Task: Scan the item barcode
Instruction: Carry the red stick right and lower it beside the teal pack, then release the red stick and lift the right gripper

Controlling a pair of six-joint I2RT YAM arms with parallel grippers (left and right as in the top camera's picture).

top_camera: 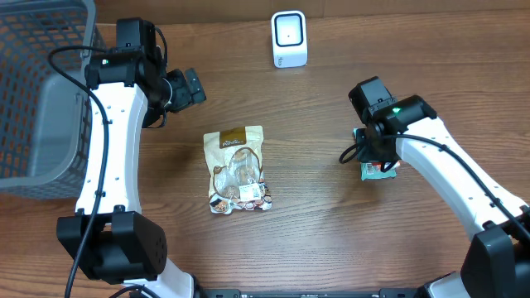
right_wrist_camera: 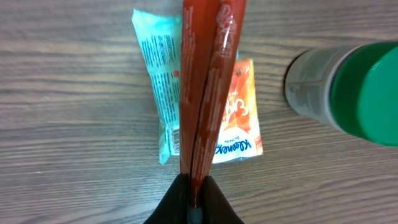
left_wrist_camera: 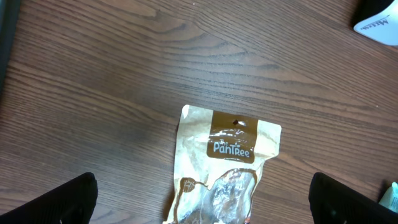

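In the right wrist view my right gripper (right_wrist_camera: pixel 196 183) is shut on the lower edge of a red packet (right_wrist_camera: pixel 208 74), which stands on edge above the table. Below it lie a teal packet (right_wrist_camera: pixel 158 74) and an orange packet (right_wrist_camera: pixel 239 124). From overhead the right gripper (top_camera: pixel 377 153) covers these packets (top_camera: pixel 378 170) at the right. The white barcode scanner (top_camera: pixel 289 39) stands at the back centre. My left gripper (top_camera: pixel 195 87) hangs open at the back left, its fingers wide apart over bare table by the top of a brown PanTree snack bag (left_wrist_camera: pixel 230 149), touching nothing.
A grey mesh basket (top_camera: pixel 41 99) fills the left edge of the table. The snack bag (top_camera: pixel 238 170) lies flat in the middle. A bottle with a green lid (right_wrist_camera: pixel 348 87) stands just right of the packets in the right wrist view.
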